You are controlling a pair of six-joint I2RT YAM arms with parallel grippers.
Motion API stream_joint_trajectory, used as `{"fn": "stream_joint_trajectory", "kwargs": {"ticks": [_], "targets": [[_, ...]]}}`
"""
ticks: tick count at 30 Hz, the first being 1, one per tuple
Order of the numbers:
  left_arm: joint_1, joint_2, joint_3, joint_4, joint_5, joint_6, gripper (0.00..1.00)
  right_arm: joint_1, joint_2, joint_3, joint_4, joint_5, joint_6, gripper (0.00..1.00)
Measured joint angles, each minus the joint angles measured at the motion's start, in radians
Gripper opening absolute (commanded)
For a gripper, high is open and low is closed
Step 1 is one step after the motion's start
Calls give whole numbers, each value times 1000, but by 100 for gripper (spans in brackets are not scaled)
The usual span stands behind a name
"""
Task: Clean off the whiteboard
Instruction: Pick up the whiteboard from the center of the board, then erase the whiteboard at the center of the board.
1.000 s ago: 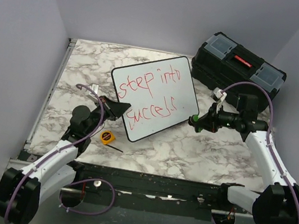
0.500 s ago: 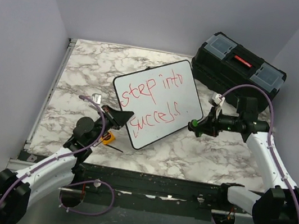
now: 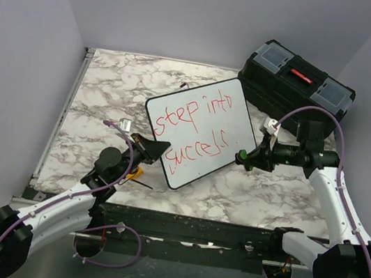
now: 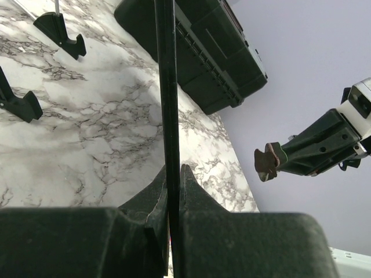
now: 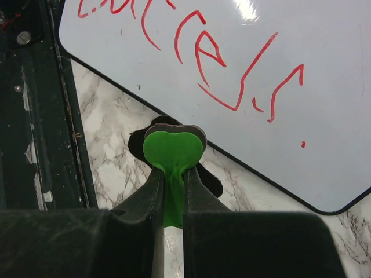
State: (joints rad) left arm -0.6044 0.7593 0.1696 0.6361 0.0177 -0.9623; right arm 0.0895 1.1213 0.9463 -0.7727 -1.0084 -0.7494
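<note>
The left hand (image 3: 153,149), clamped on the rim of the whiteboard (image 3: 210,115), has slid it rightward to frame centre, nearer the right hand (image 3: 243,155), which pinches a green eraser (image 5: 173,150). The red writing (image 3: 193,132) remains; wiping looks imminent.

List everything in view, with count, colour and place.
whiteboard: one, white, red writing, mid-table
toolbox: one, black, far right corner
tape measure: one, yellow, beside left arm, partly hidden
stand feet: two, black, behind the whiteboard
green pad: one, green, in right tool
table: one, grey-veined marble
left tool: one, black, shut on the whiteboard's rim
right tool: one, black, shut on green pad, beside whiteboard
</note>
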Motion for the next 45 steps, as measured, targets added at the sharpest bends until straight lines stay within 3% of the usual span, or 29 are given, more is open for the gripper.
{"fn": "stream_joint_trajectory", "kwargs": {"ticks": [12, 26, 30, 35, 45], "targets": [[-55, -89, -27, -62, -18, -6, 0, 0, -17, -44, -6, -16, -16, 1], [-373, 103, -18, 70, -272, -24, 0, 30, -69, 77, -41, -19, 32, 1], [-438, 190, 22, 112, -331, -22, 0, 143, -76, 76, 25, 42, 104, 1], [-495, 301, 75, 166, -389, -24, 0, 422, -48, 65, 131, 200, 203, 1], [-548, 418, 101, 260, -463, -37, 0, 608, 84, 107, 235, 406, 244, 1]]}}
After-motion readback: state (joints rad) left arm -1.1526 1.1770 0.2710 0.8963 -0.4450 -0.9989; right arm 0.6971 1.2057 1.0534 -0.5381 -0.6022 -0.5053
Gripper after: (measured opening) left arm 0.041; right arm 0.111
